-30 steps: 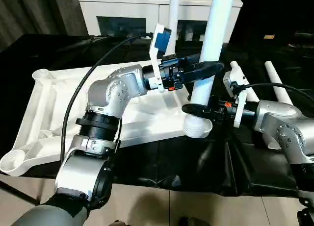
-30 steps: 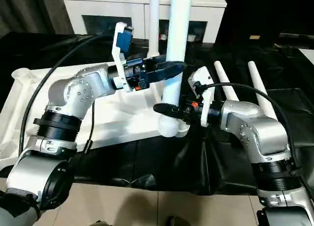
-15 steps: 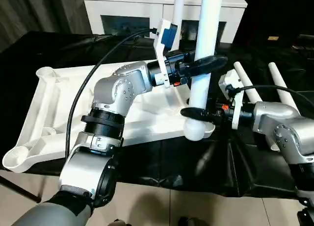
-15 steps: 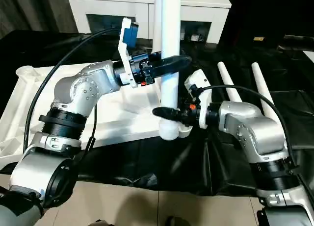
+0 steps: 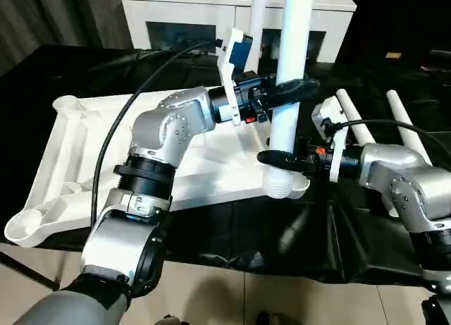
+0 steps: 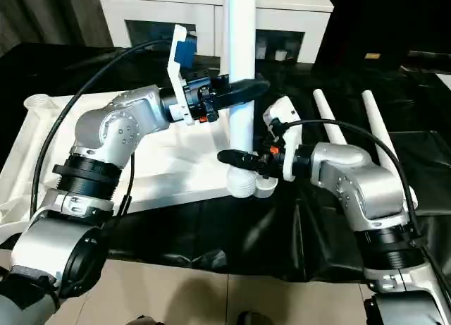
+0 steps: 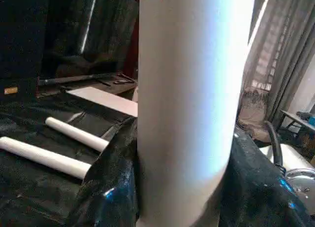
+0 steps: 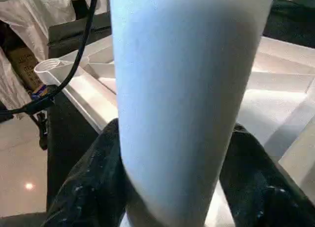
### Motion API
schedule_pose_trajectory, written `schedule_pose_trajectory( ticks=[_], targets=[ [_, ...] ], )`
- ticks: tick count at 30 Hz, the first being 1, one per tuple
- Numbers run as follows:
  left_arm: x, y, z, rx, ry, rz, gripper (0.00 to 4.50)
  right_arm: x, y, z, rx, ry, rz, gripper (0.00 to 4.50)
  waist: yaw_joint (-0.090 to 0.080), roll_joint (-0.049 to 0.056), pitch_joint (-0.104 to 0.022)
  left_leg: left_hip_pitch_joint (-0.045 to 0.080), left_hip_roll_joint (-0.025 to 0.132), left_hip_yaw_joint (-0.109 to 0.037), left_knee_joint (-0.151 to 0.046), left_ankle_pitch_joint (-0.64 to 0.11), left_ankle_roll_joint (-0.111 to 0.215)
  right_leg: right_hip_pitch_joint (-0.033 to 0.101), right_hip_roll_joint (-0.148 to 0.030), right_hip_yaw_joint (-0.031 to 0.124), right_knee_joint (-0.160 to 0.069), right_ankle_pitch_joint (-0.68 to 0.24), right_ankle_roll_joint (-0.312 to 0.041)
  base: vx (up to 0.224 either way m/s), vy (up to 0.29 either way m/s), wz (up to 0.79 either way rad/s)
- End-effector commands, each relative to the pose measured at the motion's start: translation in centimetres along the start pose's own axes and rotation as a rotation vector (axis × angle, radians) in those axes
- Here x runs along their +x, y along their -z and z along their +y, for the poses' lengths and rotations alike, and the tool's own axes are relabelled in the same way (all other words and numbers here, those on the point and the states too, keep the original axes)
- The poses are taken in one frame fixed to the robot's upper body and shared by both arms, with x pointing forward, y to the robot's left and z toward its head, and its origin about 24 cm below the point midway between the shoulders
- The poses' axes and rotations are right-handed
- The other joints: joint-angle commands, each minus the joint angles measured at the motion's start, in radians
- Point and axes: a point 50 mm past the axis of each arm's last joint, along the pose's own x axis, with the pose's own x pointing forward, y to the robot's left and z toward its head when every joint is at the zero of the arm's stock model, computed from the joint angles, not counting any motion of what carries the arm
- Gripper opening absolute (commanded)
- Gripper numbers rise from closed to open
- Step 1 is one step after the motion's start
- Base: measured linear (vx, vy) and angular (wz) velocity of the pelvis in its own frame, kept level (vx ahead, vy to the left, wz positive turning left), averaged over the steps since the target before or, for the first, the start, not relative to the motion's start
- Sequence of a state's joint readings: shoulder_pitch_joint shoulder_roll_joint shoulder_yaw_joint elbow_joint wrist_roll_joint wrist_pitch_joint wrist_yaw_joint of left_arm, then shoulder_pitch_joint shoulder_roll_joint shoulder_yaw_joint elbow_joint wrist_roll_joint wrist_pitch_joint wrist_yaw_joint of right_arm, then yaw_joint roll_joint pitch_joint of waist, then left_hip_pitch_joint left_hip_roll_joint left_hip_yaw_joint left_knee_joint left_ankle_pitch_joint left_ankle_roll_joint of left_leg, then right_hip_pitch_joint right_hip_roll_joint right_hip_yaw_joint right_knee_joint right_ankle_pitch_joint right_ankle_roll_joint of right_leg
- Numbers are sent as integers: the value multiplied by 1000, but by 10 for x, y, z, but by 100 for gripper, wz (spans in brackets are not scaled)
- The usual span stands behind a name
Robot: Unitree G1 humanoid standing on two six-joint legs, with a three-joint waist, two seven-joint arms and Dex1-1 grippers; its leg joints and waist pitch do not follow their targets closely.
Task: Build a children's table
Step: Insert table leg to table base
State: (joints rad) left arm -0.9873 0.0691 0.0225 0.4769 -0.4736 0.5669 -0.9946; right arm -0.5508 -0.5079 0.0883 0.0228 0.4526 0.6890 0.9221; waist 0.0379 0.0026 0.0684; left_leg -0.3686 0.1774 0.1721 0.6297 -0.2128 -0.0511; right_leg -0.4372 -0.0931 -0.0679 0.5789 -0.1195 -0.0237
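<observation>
Tabletop (image 5: 106,170) laid underside-up on black-draped bench (image 5: 232,233). Leg (image 5: 290,92) held upright, long axis vertical, foot clear of near right corner socket (image 5: 285,187). Right claw (image 5: 278,158) clamped on leg low, just above foot, forearm reaching in level from right. Left claw (image 5: 292,91) clamped on leg higher, elbow bent over tabletop. Two spare legs (image 5: 373,138) laid beyond right arm. Second upright leg (image 5: 258,15) seen further back, before white cabinet (image 5: 176,15).

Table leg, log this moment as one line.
leg upright, not yet in corner socket | left gripper shut on leg | right gripper shut on leg
</observation>
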Motion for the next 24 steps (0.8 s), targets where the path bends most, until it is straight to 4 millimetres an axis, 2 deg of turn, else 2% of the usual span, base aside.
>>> schedule_pose_trajectory(
  ticks=[1,3,9,15,17,18,20,24],
  targets=[
    [5,-4,-1,22,6,17,181,-1,-9,-5,-45,40,-17,293,5,-28,-93,0,29,0,-65,-25,138,81,-39,28,-45,-253,-216,0,0,0],
    [4,-5,0,26,3,18,181,-1,-10,-5,-50,47,-17,296,4,-31,-94,-1,29,1,-64,-29,136,81,-39,28,-46,-257,-214,0,0,0],
    [3,-3,-2,37,19,38,180,-3,-10,-5,-48,26,-13,296,4,-31,-93,0,29,0,-65,-34,133,82,-40,28,-46,-264,-211,0,0,0],
    [3,-4,-3,34,35,39,180,-8,-7,2,-16,-57,30,296,5,-31,-93,-1,30,-1,-64,-31,144,83,-39,29,-44,-248,-221,0,0,0],
    [2,-3,-4,33,42,44,180,-9,-6,2,-13,-63,41,296,5,-31,-93,0,30,0,-64,-38,140,82,-40,28,-46,-263,-216,0,0,0],
    [3,-3,-4,32,44,44,180,-9,-5,3,-8,-70,46,296,5,-35,-93,0,30,0,-64,-40,138,82,-40,28,-46,-267,-214,0,0,0],
    [3,-3,-4,35,45,44,180,-8,-4,4,1,-86,52,296,6,-31,-93,0,30,-1,-64,-41,134,81,-40,28,-46,-278,-211,0,0,0],
    [5,-5,-5,32,51,35,180,-6,-3,5,5,-98,55,296,6,-34,-93,-1,30,-1,-64,-43,128,81,-40,28,-47,-280,-207,0,0,0]
  ],
)
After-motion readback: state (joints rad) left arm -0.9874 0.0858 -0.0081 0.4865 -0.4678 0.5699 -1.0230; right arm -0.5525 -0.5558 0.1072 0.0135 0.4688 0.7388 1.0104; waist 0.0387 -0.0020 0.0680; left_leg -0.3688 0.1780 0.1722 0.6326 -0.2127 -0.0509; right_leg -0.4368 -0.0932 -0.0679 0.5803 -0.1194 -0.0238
